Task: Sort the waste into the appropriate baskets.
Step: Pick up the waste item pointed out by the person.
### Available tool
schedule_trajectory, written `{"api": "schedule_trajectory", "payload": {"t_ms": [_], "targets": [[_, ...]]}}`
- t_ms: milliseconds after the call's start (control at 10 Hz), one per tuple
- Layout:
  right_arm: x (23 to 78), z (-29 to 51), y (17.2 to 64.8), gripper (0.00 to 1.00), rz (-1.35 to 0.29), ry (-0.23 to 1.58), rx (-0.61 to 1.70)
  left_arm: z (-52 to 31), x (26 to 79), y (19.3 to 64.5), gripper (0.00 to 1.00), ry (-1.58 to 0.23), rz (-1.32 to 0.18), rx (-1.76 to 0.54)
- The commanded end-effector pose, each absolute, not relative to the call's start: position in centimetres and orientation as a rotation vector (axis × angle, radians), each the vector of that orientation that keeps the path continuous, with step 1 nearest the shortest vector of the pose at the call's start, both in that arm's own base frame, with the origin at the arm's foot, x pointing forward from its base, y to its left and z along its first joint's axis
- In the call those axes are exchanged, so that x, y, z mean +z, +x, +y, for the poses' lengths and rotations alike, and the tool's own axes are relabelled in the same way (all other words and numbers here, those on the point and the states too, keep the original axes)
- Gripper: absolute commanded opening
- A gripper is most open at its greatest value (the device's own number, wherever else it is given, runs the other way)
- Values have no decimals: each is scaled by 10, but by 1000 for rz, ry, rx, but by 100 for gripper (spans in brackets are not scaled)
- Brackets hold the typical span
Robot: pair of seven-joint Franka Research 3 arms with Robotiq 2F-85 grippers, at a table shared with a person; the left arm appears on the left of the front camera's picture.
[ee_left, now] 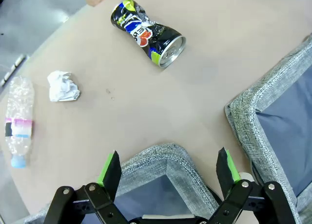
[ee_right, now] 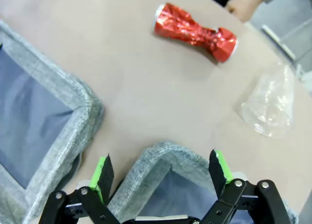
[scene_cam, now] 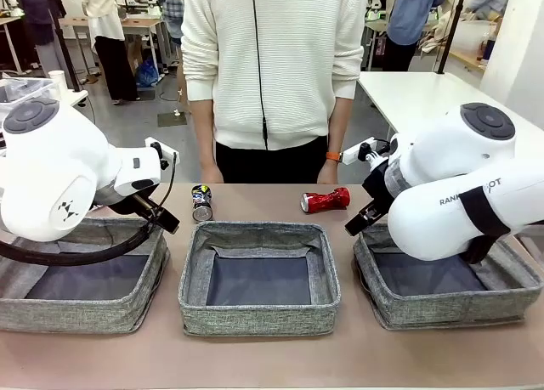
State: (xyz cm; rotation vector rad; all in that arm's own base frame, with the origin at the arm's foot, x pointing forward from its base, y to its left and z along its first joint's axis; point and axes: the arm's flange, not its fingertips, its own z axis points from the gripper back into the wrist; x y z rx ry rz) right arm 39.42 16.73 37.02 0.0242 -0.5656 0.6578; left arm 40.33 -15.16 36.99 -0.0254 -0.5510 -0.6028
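- Tan tabletop, front view: three grey baskets [scene_cam: 258, 315] line the lower frame. Beyond them at mid-frame lie a dark printed can [scene_cam: 201, 202] and a crushed red can [scene_cam: 325, 200].
- Left wrist view: left gripper [ee_left: 169, 158] wide, empty. The dark printed can, top centre, looks light and thin-walled, so pinch its dented waist.
- Right wrist view: right gripper [ee_right: 161, 160] wide, empty. The crushed red can, upper middle, looks crinkly and slick, so take its narrow middle.

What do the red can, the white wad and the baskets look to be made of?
Red can: thin metal, probably aluminium; glossy, sharply creased, pinched waist. White wad: likely paper or tissue; matte, crumpled folds. Baskets: grey woven fabric; flecked weave, soft sagging rims.
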Motion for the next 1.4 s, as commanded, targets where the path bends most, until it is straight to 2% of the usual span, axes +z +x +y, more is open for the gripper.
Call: {"api": "schedule_trajectory", "payload": {"t_ms": [0, 1300], "targets": [[370, 167, 394, 100, -566, 25, 657, -152, 370, 403, 100, -25, -551, -603], [370, 167, 394, 100, -566, 24, 658, -152, 370, 403, 100, -25, -551, -603]]}}
